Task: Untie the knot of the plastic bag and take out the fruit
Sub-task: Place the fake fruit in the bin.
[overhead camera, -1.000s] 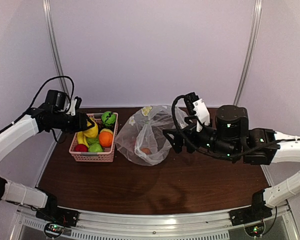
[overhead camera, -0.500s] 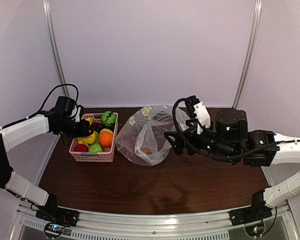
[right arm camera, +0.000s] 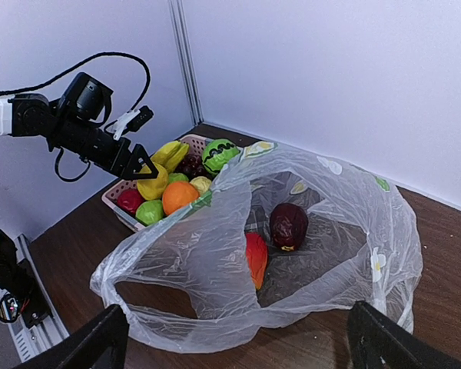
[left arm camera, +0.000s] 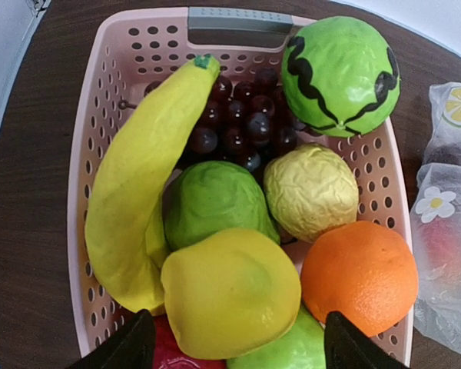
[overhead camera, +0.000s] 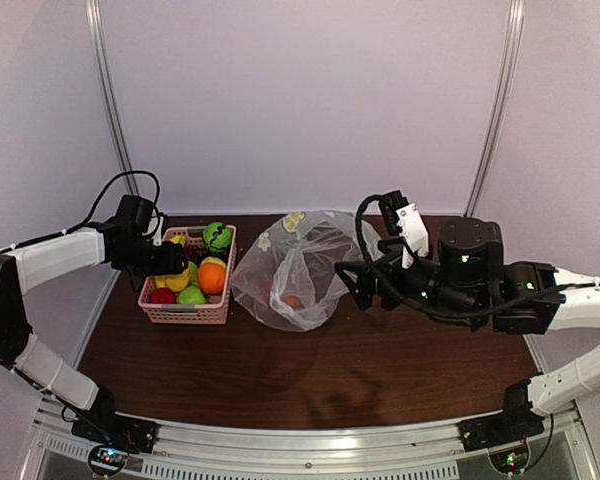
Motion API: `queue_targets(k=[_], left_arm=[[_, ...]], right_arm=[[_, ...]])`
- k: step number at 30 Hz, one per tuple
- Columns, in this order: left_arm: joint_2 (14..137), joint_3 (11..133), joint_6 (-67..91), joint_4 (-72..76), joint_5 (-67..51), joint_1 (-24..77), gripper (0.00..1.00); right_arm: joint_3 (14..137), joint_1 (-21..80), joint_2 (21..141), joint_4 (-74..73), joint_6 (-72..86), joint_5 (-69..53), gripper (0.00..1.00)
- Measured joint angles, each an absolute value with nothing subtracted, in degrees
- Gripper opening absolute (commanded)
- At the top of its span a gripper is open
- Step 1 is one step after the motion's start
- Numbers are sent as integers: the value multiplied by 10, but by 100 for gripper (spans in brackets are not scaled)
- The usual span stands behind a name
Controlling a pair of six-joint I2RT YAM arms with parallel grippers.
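The clear plastic bag lies mid-table with its mouth gaping toward my right gripper. The knot is out of view. Inside the plastic bag lie a dark red round fruit and a red-orange one. My right gripper stands open just short of the bag. My left gripper hangs open over the pink basket, its fingers apart from a yellow fruit lying between them. An orange, a long yellow fruit and a green ball with dark patches rest there too.
The pink basket stands at the table's left, also holding dark purple grapes, a plain green fruit and a wrinkled pale yellow one. White walls close the back and sides.
My left gripper came down from above the basket with the yellow fruit, and its jaws have widened off it. The right arm drifted slightly to the right.
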State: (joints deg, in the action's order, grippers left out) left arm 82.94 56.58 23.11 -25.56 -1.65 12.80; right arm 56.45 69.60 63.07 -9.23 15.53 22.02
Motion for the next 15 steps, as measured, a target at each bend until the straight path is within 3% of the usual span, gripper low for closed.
queue_targets(k=[4,15], left_arm=[[829,566,228,-256,-11,128,89],[706,565,226,-262,-21,130,90]], right_arm=[[562,696,629,-93,158,222,100],[562,686,624,-114,169,246,100]])
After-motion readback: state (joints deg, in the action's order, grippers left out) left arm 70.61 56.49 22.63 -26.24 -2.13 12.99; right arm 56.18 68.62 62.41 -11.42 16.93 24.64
